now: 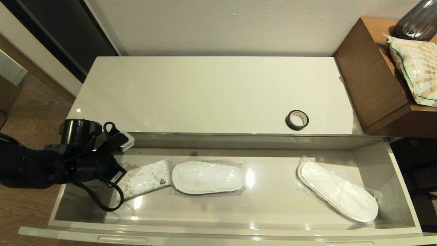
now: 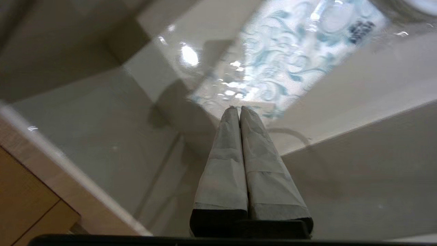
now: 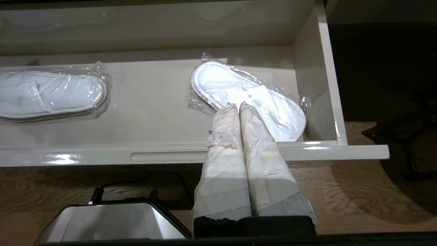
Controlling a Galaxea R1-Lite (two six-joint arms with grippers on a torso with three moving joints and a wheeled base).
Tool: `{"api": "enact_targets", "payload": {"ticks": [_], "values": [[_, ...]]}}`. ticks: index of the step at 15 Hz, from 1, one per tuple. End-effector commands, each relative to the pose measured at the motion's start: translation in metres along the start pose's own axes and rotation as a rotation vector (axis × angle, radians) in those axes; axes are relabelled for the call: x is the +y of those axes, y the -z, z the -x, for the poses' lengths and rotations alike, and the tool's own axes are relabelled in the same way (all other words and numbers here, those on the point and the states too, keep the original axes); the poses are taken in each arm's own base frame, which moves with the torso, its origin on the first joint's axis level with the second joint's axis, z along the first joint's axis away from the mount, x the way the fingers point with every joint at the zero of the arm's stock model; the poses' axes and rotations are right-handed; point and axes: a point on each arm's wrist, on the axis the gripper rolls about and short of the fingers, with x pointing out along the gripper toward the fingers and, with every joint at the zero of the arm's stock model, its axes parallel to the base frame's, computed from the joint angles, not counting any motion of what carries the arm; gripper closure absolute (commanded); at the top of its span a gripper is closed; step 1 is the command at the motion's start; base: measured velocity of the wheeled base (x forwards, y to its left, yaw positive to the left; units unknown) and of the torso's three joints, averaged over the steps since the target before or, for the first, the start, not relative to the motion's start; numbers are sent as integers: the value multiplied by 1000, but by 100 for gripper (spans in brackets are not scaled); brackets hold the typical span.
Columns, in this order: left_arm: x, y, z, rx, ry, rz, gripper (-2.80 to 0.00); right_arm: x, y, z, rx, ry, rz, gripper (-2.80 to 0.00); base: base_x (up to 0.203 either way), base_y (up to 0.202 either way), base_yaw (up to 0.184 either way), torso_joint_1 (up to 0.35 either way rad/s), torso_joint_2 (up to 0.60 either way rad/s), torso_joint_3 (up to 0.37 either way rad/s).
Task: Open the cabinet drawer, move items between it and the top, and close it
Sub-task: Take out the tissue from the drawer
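Your drawer (image 1: 403, 181) stands pulled out across the lower half of the head view, so its contents lie within reach. The left gripper (image 2: 238, 108), at lower left, hangs over the tissue pack (image 1: 146, 177), fingers pressed together and empty, likely lining up a pick. The pack is soft, crinkly, blue-printed. The tape (image 1: 297, 120), a black ring, sits right of centre on the glossy top (image 1: 205, 92). The right gripper (image 3: 238, 105), closed and empty, waits before the drawer front.

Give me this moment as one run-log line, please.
drawer: open | tissue pack: inside | tape roll: on top | left claw: shut, at pack | right claw: shut, parked
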Motion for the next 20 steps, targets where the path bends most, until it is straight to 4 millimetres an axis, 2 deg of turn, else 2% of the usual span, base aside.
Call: {"api": "enact_targets", "payload": {"ticks": [1, 6, 11, 16, 20], "values": [[-12, -4, -6, 30, -1, -33, 0, 0, 0, 0, 1, 1, 0, 0, 0, 0, 0, 0, 0, 0], [-37, -18, -29, 41, 52, -70, 0, 0, 0, 0, 1, 1, 0, 0, 0, 0, 0, 0, 0, 0], [-44, -23, -62, 15, 40, -82, 0, 0, 0, 0, 1, -1, 0, 0, 0, 0, 0, 0, 0, 0], [-42, -21, -59, 43, -5, -116, 0, 0, 0, 0, 1, 0, 0, 0, 0, 0, 0, 0, 0, 0], [-39, -14, -72, 81, -11, -112, 0, 0, 0, 0, 1, 1, 0, 0, 0, 0, 0, 0, 0, 0]]}}
